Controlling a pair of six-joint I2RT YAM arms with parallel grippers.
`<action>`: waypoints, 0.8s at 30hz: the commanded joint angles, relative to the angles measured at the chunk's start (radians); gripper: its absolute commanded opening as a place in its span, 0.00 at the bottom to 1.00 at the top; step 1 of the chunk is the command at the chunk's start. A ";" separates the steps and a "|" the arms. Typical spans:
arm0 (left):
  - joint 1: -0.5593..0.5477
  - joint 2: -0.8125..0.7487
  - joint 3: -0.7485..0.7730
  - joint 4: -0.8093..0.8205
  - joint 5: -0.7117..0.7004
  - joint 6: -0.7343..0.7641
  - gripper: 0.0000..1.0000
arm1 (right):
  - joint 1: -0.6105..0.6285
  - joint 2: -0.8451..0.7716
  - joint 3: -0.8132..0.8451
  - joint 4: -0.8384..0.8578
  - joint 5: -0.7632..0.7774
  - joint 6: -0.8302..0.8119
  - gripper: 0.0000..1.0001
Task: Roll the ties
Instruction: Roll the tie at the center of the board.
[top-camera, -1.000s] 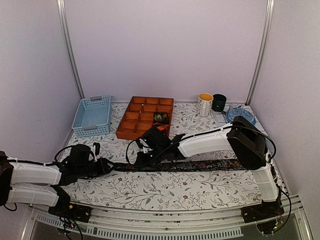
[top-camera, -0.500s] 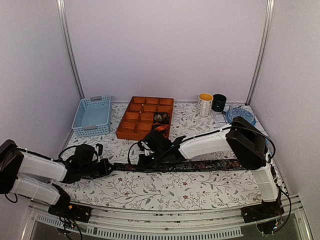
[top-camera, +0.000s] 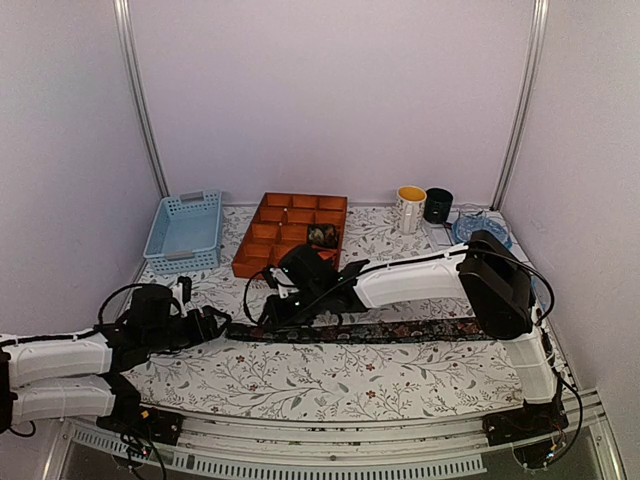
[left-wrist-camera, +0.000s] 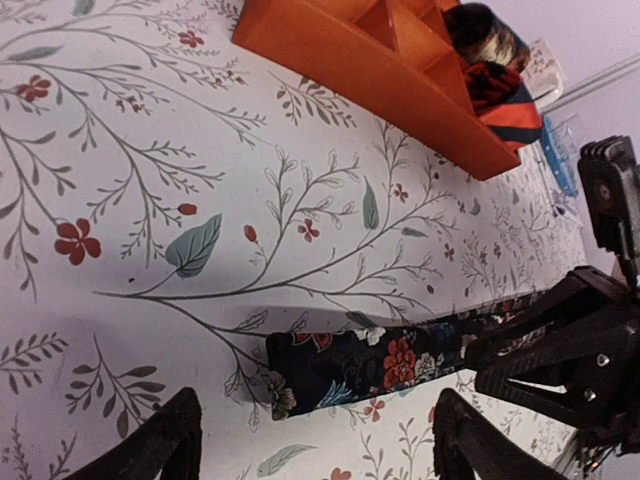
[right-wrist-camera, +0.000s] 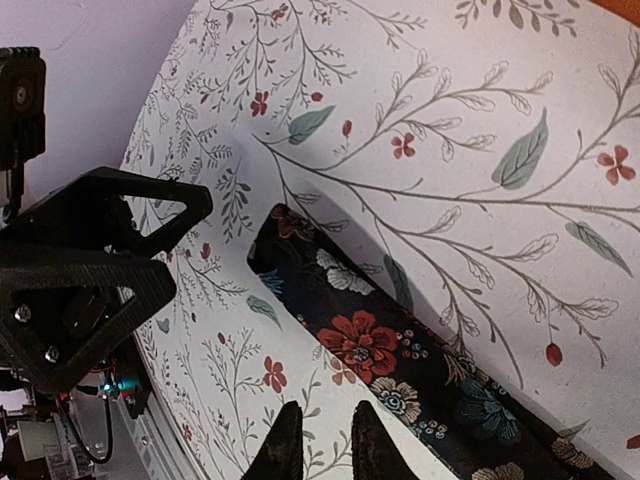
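Here the long dark floral fabric necktie (top-camera: 400, 330) lay flat across the desk (top-camera: 330, 385), its narrow end just ahead of the left hand (left-wrist-camera: 315, 450), which gaped wide and empty. Beside it the right hand (right-wrist-camera: 325, 445) was nearly closed, holding nothing. Likely soft, light, slippery; pinch that end.

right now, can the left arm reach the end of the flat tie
Probably yes: the left hand is open, and the tie lies flat with its end just ahead of it, nothing in between.
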 joint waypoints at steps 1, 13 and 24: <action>0.005 -0.121 -0.011 -0.126 -0.048 -0.006 0.86 | 0.002 -0.026 0.073 -0.035 -0.016 -0.043 0.17; 0.008 -0.124 -0.011 -0.080 -0.059 0.001 0.96 | 0.001 0.130 0.221 -0.107 0.040 -0.045 0.18; 0.013 -0.009 0.011 0.006 -0.022 -0.005 0.92 | 0.000 0.217 0.283 -0.173 0.042 -0.047 0.15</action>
